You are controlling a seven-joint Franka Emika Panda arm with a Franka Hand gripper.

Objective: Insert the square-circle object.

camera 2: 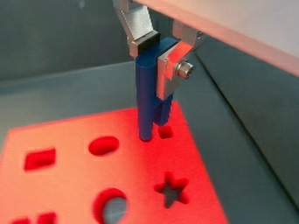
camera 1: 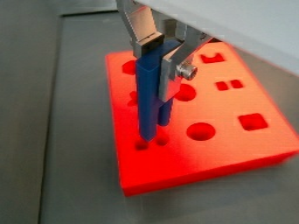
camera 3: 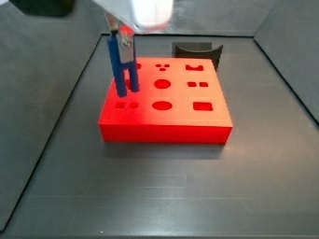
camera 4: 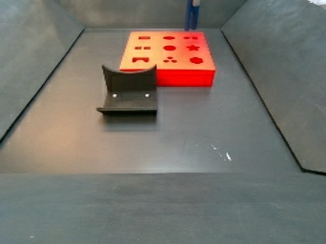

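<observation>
My gripper (camera 1: 162, 54) is shut on the upper part of the square-circle object (camera 1: 149, 92), a slim blue two-pronged peg held upright between the silver fingers (camera 2: 138, 26). Its lower ends stand at a pair of small holes (camera 1: 153, 141) near one edge of the red block (camera 1: 239, 150). The tips have not entered the holes. In a side view the gripper (camera 3: 125, 34) holds the peg (camera 3: 122, 67) over the block's (camera 3: 174, 131) left side. In the other, only the peg (camera 4: 193, 13) shows, above the block's (camera 4: 173, 78) far right edge.
The red block has several other shaped holes, among them a round one (camera 3: 161, 105), a square one (camera 3: 203, 106) and a star (camera 2: 173, 189). The dark fixture (camera 4: 128, 93) stands on the grey floor beside the block; it also shows in a side view (camera 3: 196, 49). Sloped grey walls ring the floor.
</observation>
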